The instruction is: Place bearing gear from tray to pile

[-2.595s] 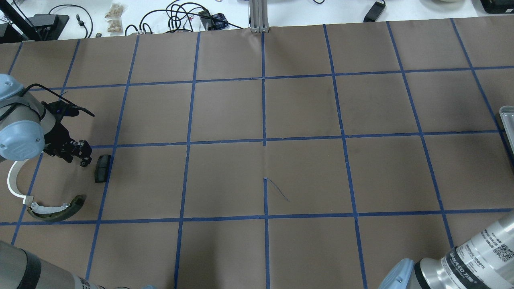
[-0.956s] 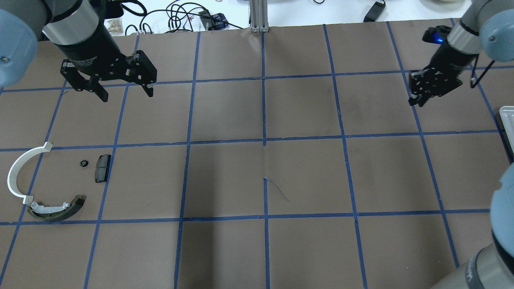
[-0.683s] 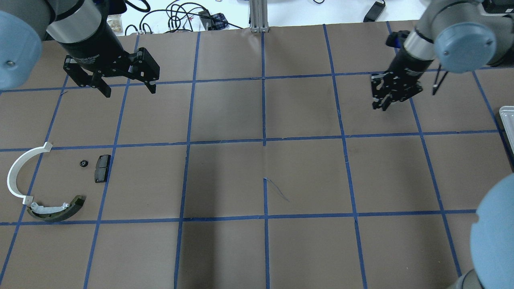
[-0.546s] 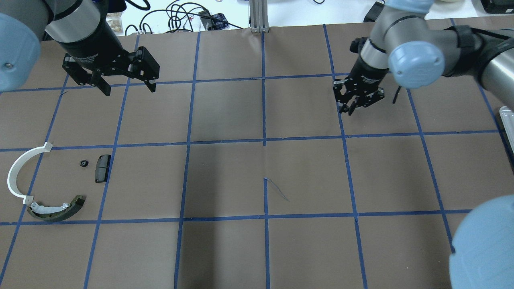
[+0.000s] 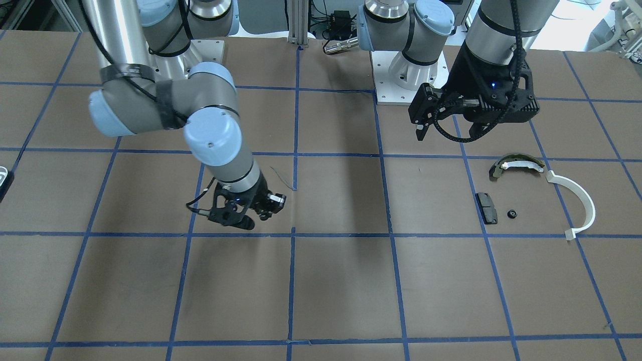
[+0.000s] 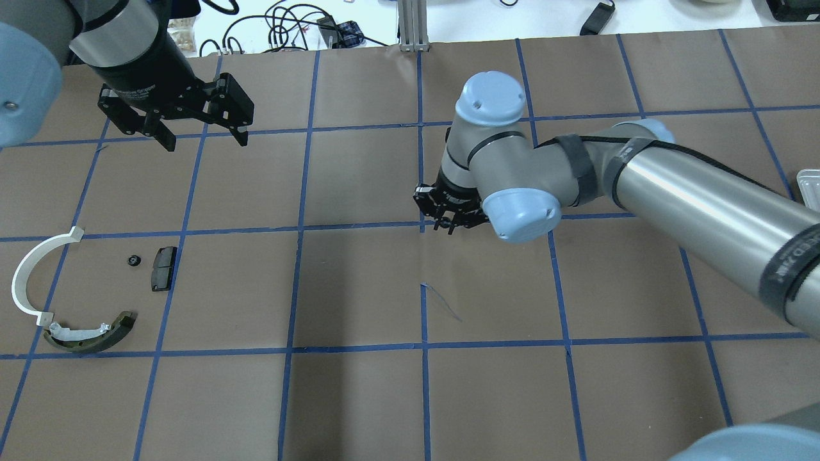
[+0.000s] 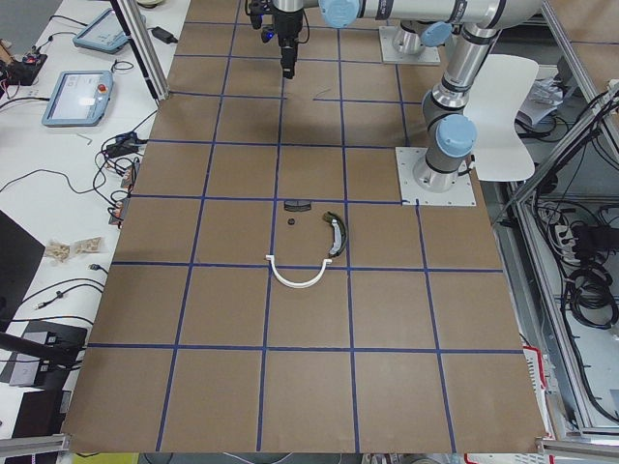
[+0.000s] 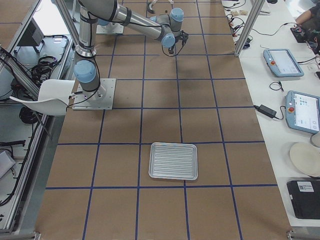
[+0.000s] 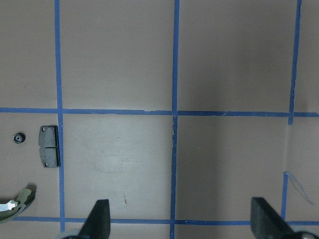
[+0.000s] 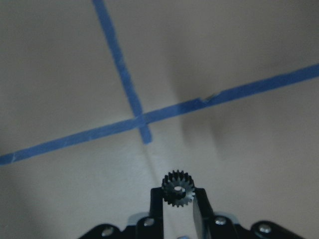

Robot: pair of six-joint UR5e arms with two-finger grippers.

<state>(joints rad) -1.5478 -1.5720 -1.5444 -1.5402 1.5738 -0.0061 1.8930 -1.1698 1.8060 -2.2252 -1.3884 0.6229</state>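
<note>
My right gripper (image 6: 448, 224) is shut on a small black bearing gear (image 10: 178, 188), pinched between its fingertips above a tape crossing at the table's middle; the gripper also shows in the front view (image 5: 249, 220). The pile lies at the table's left: a black pad (image 6: 163, 269), a small black gear (image 6: 133, 260), an olive-and-white shoe (image 6: 90, 333) and a white half-ring (image 6: 29, 275). My left gripper (image 6: 205, 141) is open and empty, held high beyond the pile. The left wrist view shows the pad (image 9: 49, 145) and gear (image 9: 18, 137) below it.
The metal tray (image 8: 173, 160) lies at the table's right end, with nothing showing in it; only its edge (image 6: 810, 189) shows overhead. Blue tape lines grid the brown table cover. Cables and tablets lie beyond the far edge.
The left gripper left a gear beside the pad, rose and moved to the far side. The right gripper swept leftward from the far right to the table's middle, staying shut.
</note>
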